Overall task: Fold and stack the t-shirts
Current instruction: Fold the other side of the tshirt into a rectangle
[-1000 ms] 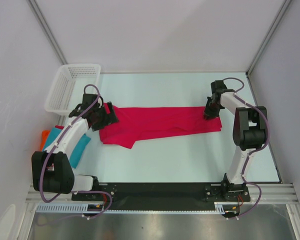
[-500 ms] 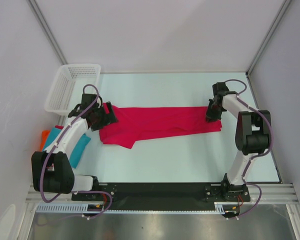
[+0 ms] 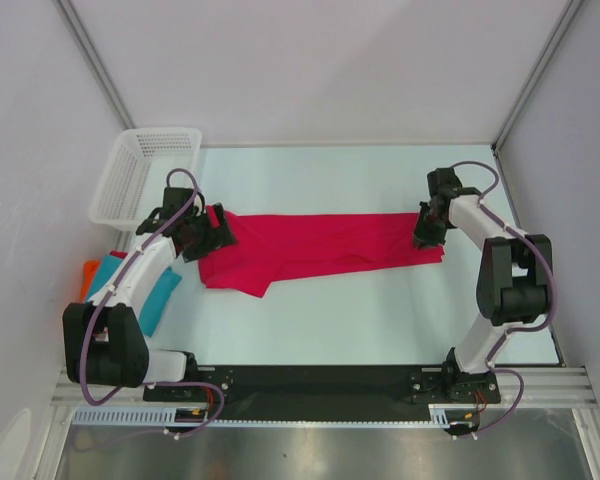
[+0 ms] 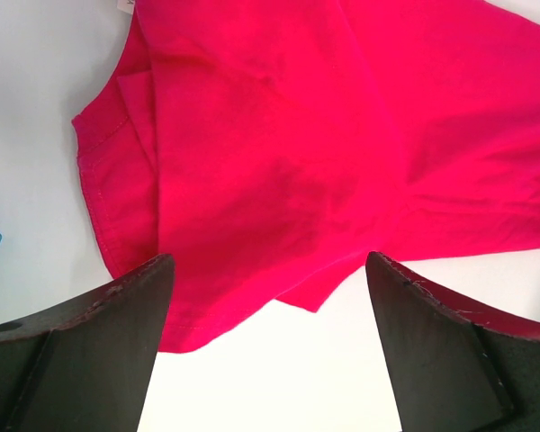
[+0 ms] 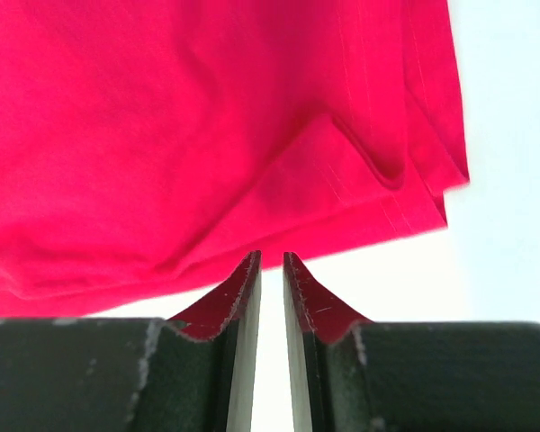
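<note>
The crimson-pink t-shirt [image 3: 320,245] lies stretched in a long band across the table, with a loose flap hanging toward the front at its left end. My left gripper [image 3: 205,235] hovers over that left end with its jaws wide open and nothing between them [image 4: 268,261]; a sleeve hem shows below it. My right gripper [image 3: 425,228] is at the shirt's right end. Its jaws [image 5: 271,256] stand a narrow slit apart at the cloth's edge, with bare table showing through the slit. The teal t-shirt [image 3: 155,295] and the orange t-shirt [image 3: 87,272] lie bunched at the left table edge.
A white mesh basket [image 3: 145,165] stands at the back left corner. Grey walls enclose the table on three sides. A black rail with both arm bases runs along the near edge.
The right arm's elbow has swung toward the right wall and its gripper has edged slightly toward the front. The left arm and the shirt have not moved.
</note>
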